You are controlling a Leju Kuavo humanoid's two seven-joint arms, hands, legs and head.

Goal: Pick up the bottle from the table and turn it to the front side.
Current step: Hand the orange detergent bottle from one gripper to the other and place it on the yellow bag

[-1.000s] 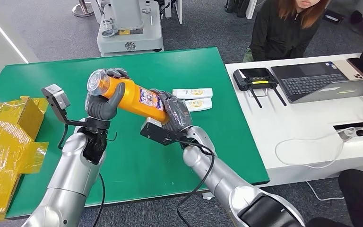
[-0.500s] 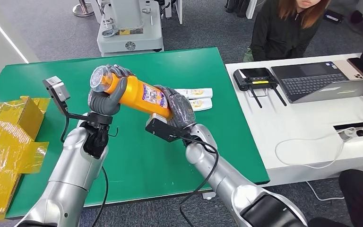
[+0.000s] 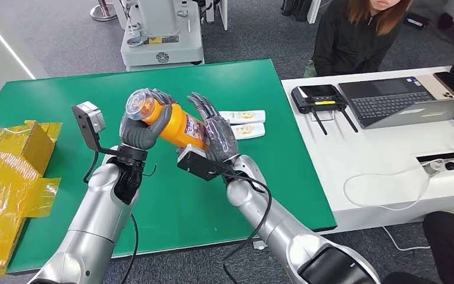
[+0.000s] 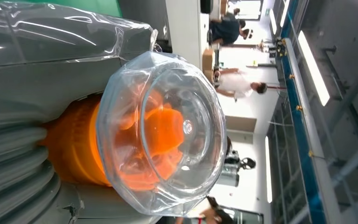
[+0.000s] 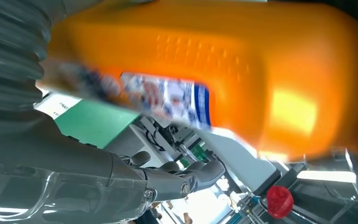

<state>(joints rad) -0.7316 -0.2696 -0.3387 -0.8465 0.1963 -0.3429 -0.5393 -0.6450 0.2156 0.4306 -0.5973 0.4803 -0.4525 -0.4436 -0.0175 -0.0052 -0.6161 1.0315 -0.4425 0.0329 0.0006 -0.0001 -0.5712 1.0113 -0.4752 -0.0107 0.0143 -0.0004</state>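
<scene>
Open green table (image 3: 171,201) below, two tubes (image 3: 242,123) just right

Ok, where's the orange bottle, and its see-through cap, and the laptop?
orange bottle (image 3: 180,125), head view, on its orange side.
see-through cap (image 4: 168,135), left wrist view, on the clear dome.
laptop (image 3: 390,103), head view, on its keyboard.

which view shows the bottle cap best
The left wrist view: the clear cap faces the camera, close and sharp, with the orange neck visible through it. The head view shows the cap small, above the left hand gripping the bottle. The right wrist view shows the bottle's orange body and label.
</scene>
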